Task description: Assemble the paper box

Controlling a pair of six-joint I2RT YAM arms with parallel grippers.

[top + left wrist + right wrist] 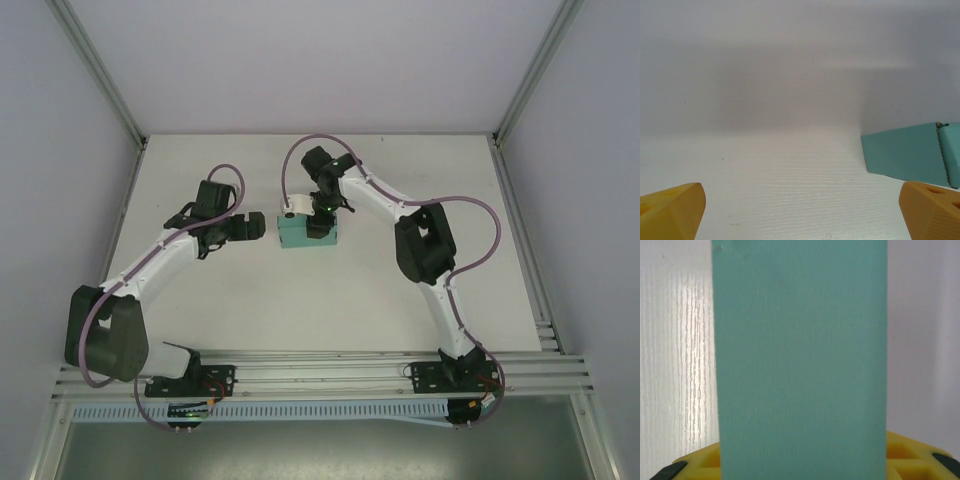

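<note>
The paper box is a small teal-green rectangular box lying on the white table near its middle. My right gripper comes down on its right end. In the right wrist view the paper box stands as a tall teal face between the yellow fingers, which press against both of its sides, so the right gripper is shut on it. My left gripper hovers just left of the box, open. In the left wrist view the box's end lies ahead at the right, beyond the open left gripper.
Aluminium rails run along the near edge by the arm bases. Frame posts rise at the back corners. Bare white tabletop lies under the left gripper.
</note>
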